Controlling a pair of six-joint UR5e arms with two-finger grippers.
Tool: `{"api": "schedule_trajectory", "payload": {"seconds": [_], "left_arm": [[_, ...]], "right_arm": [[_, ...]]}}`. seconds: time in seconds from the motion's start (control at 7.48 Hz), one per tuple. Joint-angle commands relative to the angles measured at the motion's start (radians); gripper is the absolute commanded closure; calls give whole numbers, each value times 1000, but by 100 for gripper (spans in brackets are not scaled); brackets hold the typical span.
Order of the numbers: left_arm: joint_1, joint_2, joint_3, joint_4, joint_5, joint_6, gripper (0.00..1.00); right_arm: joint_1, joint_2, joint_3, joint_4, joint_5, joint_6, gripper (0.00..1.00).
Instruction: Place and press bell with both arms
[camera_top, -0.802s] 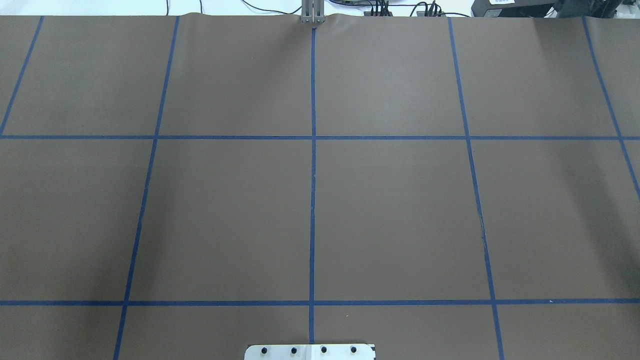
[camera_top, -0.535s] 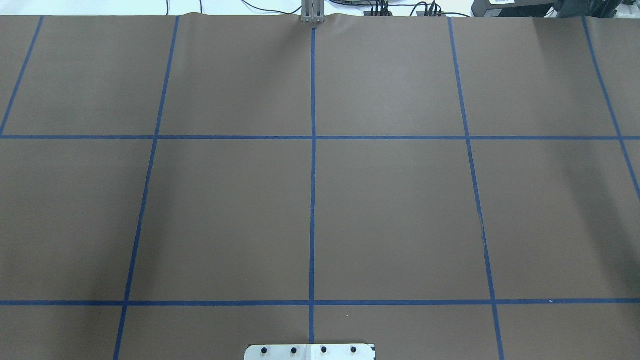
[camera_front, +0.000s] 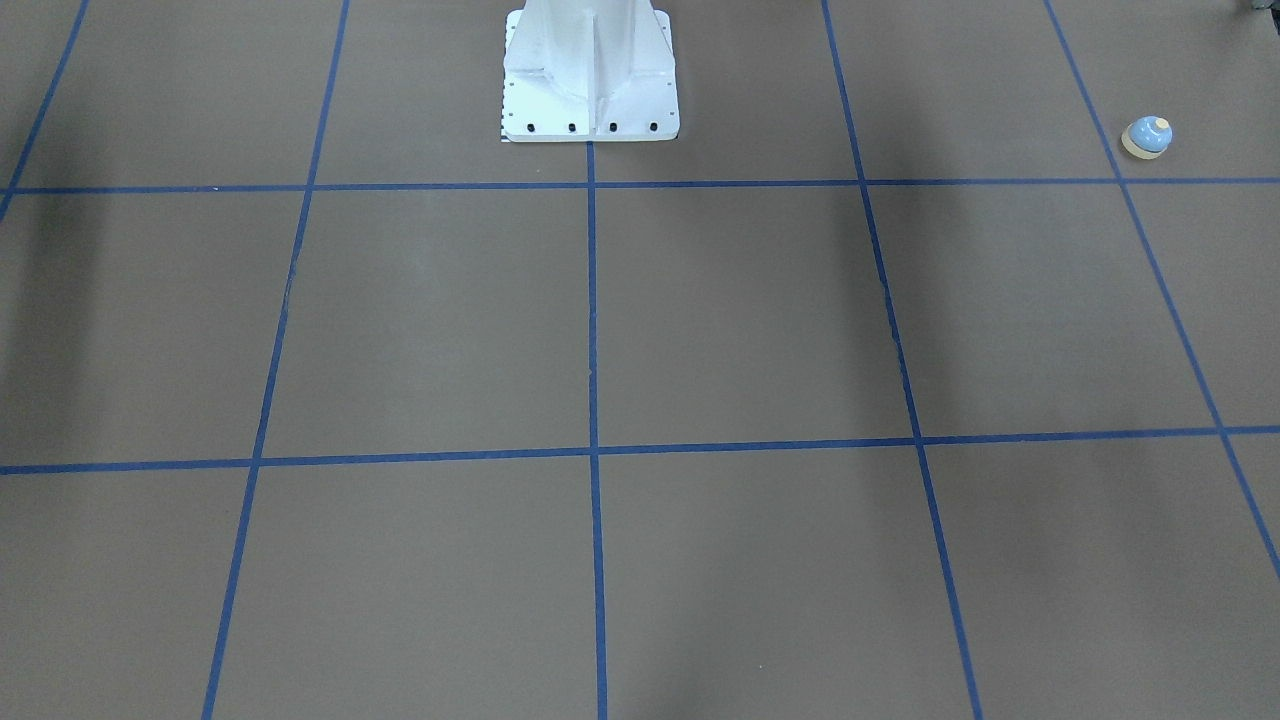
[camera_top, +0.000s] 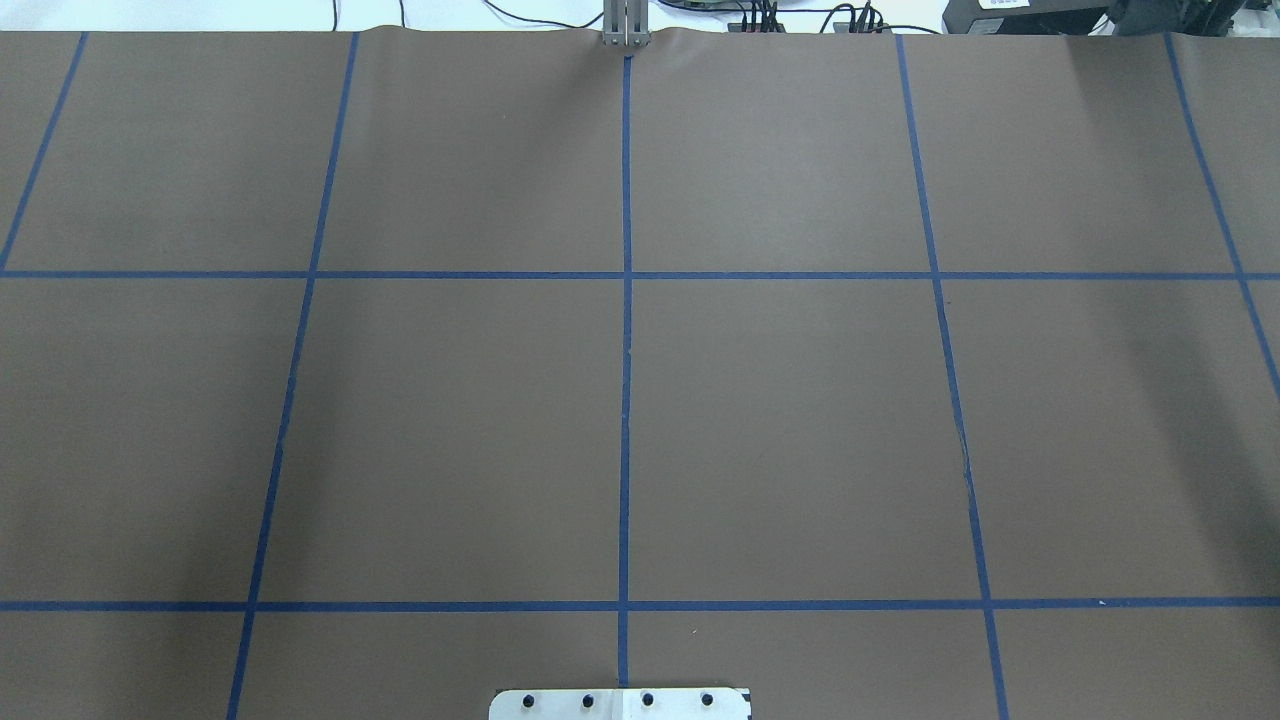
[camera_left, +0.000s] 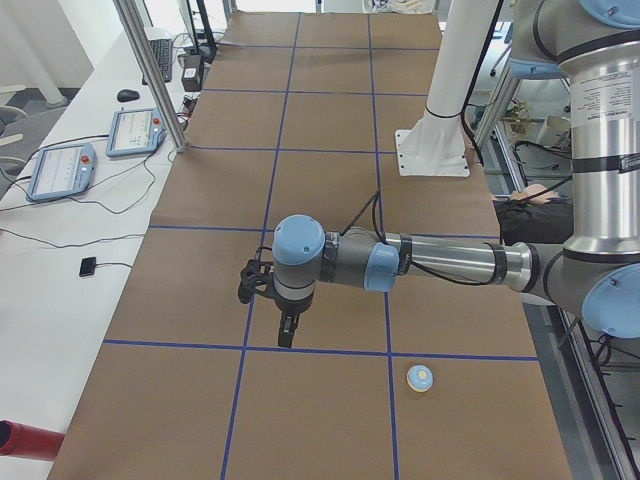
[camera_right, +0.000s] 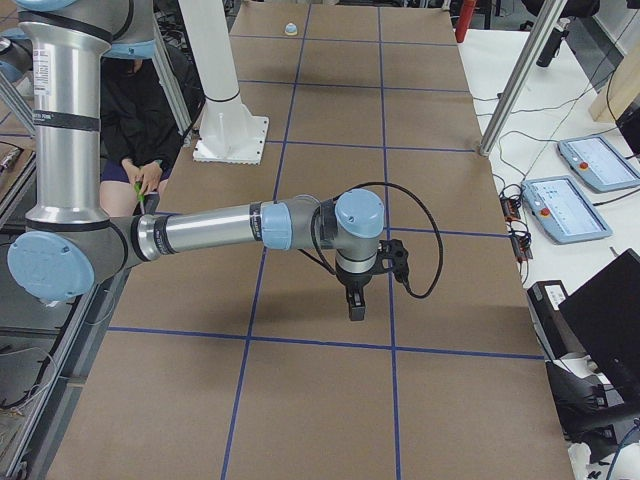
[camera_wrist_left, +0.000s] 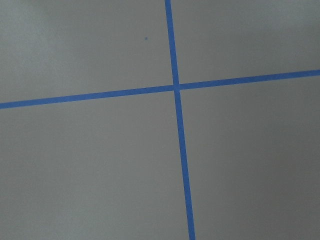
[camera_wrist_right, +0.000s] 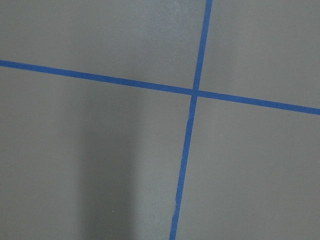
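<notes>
The small light-blue bell (camera_front: 1147, 137) with a cream base and button stands on the brown mat, near the table's end on my left. It also shows in the exterior left view (camera_left: 420, 378) and far off in the exterior right view (camera_right: 290, 29). My left gripper (camera_left: 285, 335) points down above the mat, up and to the left of the bell in that view and well apart from it. My right gripper (camera_right: 354, 308) points down above the mat, far from the bell. I cannot tell whether either is open or shut. Both wrist views show only mat and blue tape.
The white bolted pedestal (camera_front: 590, 70) stands at the robot's edge of the table. Blue tape lines (camera_top: 626, 300) divide the mat into squares. Teach pendants (camera_left: 60, 170) lie on the side table, next to a metal post (camera_left: 150, 70). A person (camera_right: 130, 130) sits behind the robot.
</notes>
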Motion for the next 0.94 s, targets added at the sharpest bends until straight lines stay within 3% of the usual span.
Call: {"api": "schedule_trajectory", "payload": {"seconds": [0.0, 0.27, 0.4, 0.67, 0.8], "left_arm": [[2, -26, 15, -18, 1, -5, 0], [5, -109, 135, -26, -22, -9, 0], [6, -112, 168, -65, -21, -13, 0], [9, -82, 232, -268, -22, -22, 0], [51, -72, 235, -276, -16, -18, 0]], "right_arm": [[0, 2, 0, 0, 0, 1, 0], [-2, 2, -2, 0, 1, 1, 0], [-2, 2, -2, 0, 2, 1, 0], [-2, 2, -2, -2, 5, 1, 0], [-2, 2, -2, 0, 12, 1, 0]]}}
